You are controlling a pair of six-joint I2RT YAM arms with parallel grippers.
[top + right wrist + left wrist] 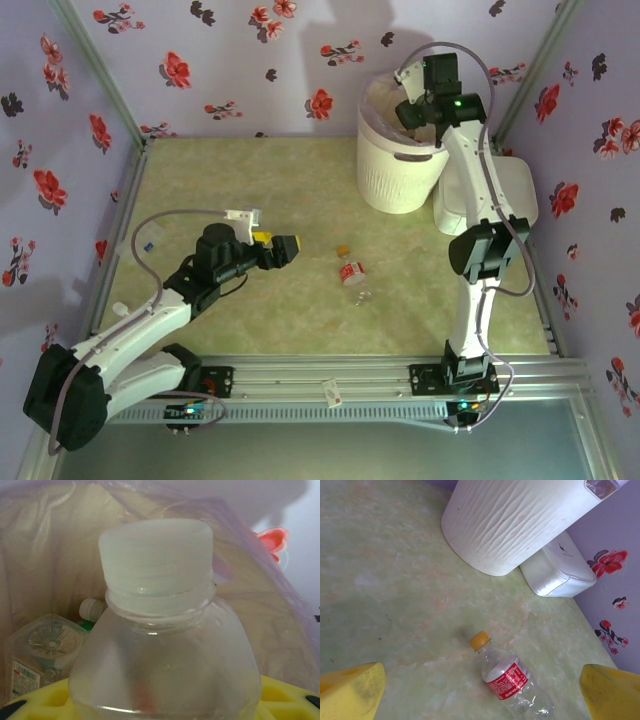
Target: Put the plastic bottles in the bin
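Hanging over the mouth of the tall, cream-white ribbed plastic bin [385, 180], the right gripper [418, 108] clamps a smooth clear plastic bottle [165, 645] with a ridged white cap. The pale pink liner bag [45, 555] and other bottles [42, 650] lie below it, so a release should drop it in. The left gripper [283, 248] is wide open near a clear orange-capped bottle [512, 682]. That one lies diagonally on the mottled green table [395, 580] ahead of the left gripper's yellow fingers [350, 692], the nearer arm.
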